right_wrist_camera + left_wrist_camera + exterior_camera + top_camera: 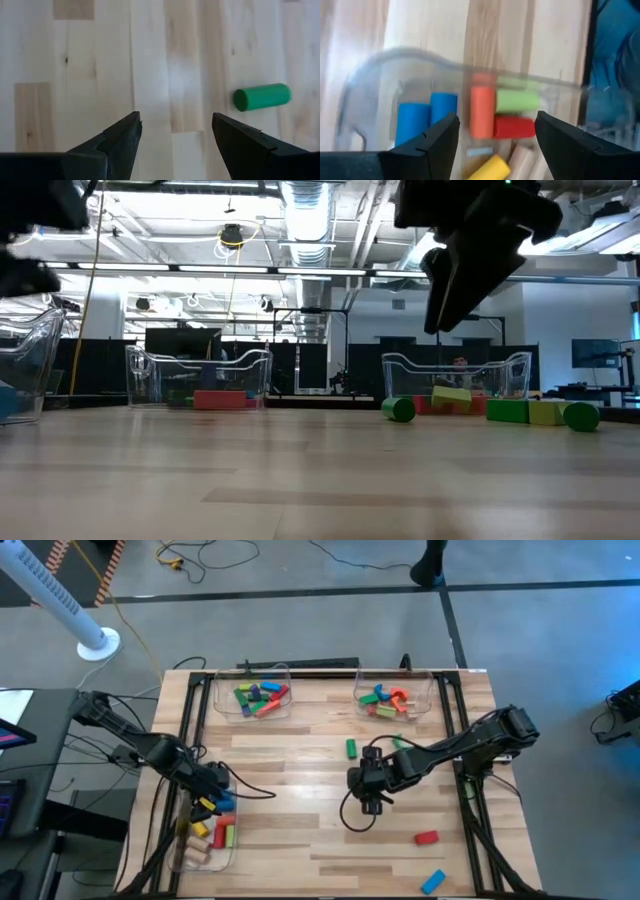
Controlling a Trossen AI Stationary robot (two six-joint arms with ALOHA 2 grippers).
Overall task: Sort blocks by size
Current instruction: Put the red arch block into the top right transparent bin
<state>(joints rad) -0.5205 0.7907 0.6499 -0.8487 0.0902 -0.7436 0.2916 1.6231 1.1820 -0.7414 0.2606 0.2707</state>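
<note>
My left gripper hangs open over the clear bin at the table's near left, touching nothing. Under it in the bin lie blue, orange, green, red, yellow and plain wood blocks. My right gripper stands open above bare table near the middle, slanting down. A green cylinder lies on its side on the wood a little beyond it. More loose blocks lie on the table: green, red and blue.
Two more clear bins with mixed blocks stand at the far edge, one left and one right. Black frame rails run along the table's sides. Wood with loose blocks on it lies between the far bins and the near edge.
</note>
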